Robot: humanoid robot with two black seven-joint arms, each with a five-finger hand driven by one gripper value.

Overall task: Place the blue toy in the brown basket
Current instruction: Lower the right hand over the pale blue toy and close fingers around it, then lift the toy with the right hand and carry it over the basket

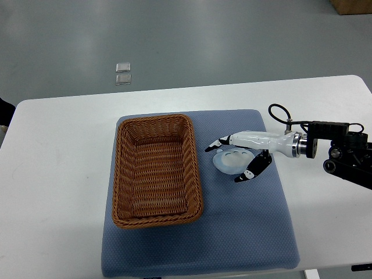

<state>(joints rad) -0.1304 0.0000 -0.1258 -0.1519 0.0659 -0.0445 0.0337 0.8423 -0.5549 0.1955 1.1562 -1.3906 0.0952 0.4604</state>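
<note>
Reaching in from the right, the right hand [235,160] hangs over the pale blue toy [231,162] with fingers spread either side of it, not yet closed. The toy lies on the blue mat [244,232], just beside the empty brown basket [157,170]. This looks like the grasp step; next the fingers must close, lift, and carry left over the rim.

The light is bright and even from above, shadows are soft and short, the white table [64,151] glares a little, and details look slightly soft.
</note>
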